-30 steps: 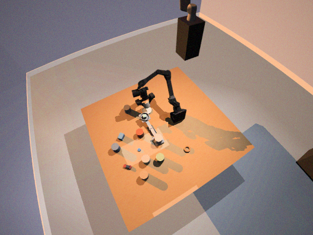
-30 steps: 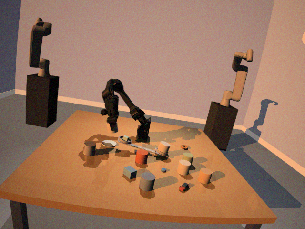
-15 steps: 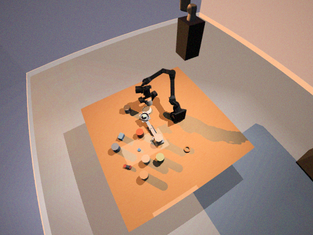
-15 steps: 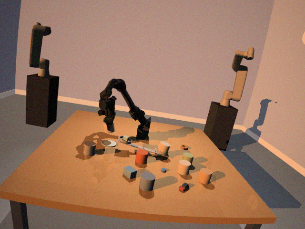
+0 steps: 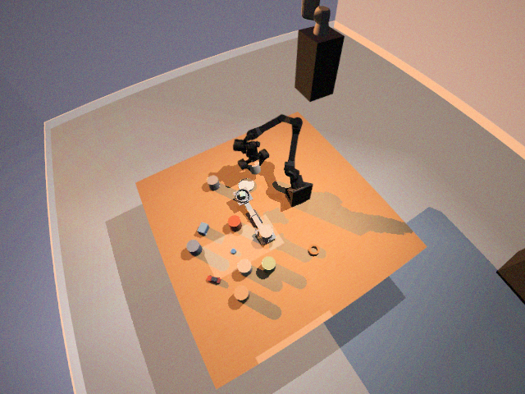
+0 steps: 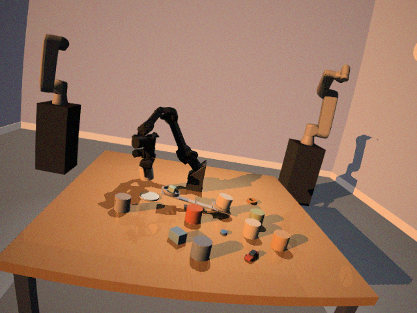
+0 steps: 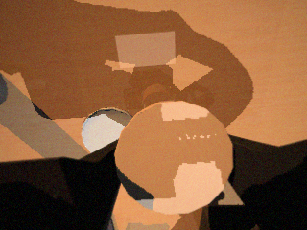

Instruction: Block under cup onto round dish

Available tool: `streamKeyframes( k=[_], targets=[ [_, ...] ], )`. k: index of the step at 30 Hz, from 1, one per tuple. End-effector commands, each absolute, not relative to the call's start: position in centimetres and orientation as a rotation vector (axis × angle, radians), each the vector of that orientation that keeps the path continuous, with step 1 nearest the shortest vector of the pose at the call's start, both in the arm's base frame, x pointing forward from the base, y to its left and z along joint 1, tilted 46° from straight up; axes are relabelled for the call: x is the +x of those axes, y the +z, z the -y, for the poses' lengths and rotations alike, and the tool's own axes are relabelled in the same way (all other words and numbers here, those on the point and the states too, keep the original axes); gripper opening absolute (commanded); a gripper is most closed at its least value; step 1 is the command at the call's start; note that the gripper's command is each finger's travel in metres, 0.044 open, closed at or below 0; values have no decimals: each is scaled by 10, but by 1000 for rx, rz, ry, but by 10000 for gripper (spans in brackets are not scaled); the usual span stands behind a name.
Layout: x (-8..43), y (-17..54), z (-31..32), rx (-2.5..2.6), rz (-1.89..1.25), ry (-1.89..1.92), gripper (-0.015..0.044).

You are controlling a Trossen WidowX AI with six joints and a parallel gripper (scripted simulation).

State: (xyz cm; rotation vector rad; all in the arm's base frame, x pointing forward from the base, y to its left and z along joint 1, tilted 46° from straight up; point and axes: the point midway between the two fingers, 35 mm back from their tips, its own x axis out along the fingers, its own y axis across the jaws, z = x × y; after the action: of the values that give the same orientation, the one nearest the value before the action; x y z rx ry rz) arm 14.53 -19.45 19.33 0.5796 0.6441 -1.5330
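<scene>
My gripper [image 5: 254, 162] [image 6: 146, 165] [image 7: 166, 136] is shut on a pale cup [image 5: 255, 169] [image 6: 146, 174] [image 7: 163, 144], which looks raised off the table, behind the round white dish [image 5: 246, 185] [image 6: 149, 196] [image 7: 102, 134] in the exterior view. The balance [image 5: 253, 215] [image 6: 197, 201] is tilted. A small pale-green block [image 5: 242, 195] [image 6: 172, 188] lies uncovered in the ring at its raised end, beside the dish. The other cup [image 5: 266, 231] [image 6: 224, 202] stands on its lower end. The dish bears nothing that I can see.
A grey-brown cylinder [image 5: 213, 182] [image 6: 122, 203] stands near the dish. A red cylinder [image 5: 234, 222] [image 6: 193, 214] stands beside the balance. A blue box [image 5: 203, 229] [image 6: 177, 235], a grey cylinder [image 5: 194, 247] [image 6: 201, 248], several other cylinders, a toy car [image 5: 213, 280] [image 6: 251, 255] and an orange ring stand farther off.
</scene>
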Motion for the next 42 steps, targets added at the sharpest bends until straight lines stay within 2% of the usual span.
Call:
streamKeyframes(
  k=[1,37,42],
  targets=[
    [136,195,197,569,-631,-1528,0],
    [126,156,242,554,-623,-1533,0],
    [125,160,239,556,-621,-1539,131]
  ],
)
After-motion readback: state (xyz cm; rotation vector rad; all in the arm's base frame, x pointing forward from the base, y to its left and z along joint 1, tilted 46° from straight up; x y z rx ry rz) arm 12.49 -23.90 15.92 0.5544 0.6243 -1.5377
